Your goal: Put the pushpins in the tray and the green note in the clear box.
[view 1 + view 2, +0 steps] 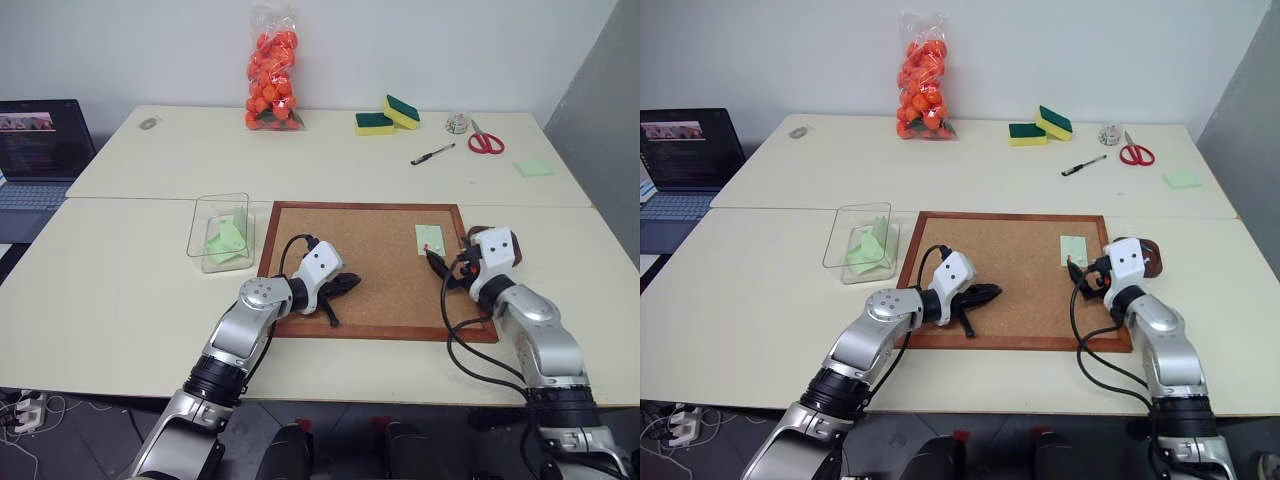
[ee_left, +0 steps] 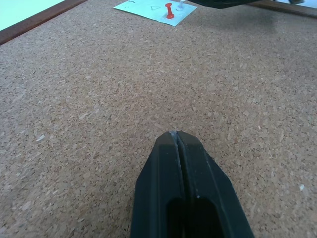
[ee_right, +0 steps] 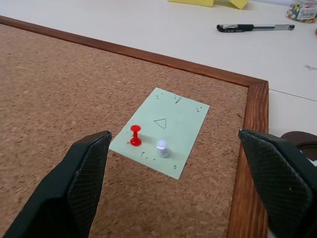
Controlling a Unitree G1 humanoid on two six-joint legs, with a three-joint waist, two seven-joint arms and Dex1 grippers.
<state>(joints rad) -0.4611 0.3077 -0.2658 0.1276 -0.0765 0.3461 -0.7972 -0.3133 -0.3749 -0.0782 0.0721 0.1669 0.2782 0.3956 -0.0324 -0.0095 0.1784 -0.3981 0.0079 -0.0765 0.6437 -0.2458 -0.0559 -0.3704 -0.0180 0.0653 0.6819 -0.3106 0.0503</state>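
The green note (image 3: 159, 132) lies flat on the cork board (image 1: 370, 265) near its far right corner, pinned by a red pin (image 3: 135, 135) and a pale pin (image 3: 162, 148). The right gripper (image 3: 173, 173) faces it, jaws spread wide, holding nothing. The left gripper (image 2: 177, 141) hovers over bare cork, clenched and empty. The clear box (image 1: 222, 232) stands beside the board's left edge

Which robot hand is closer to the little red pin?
Right. The right gripper is open just in front of the red pushpin, which stands on the green note. The left gripper is shut over the middle of the cork board, well away.
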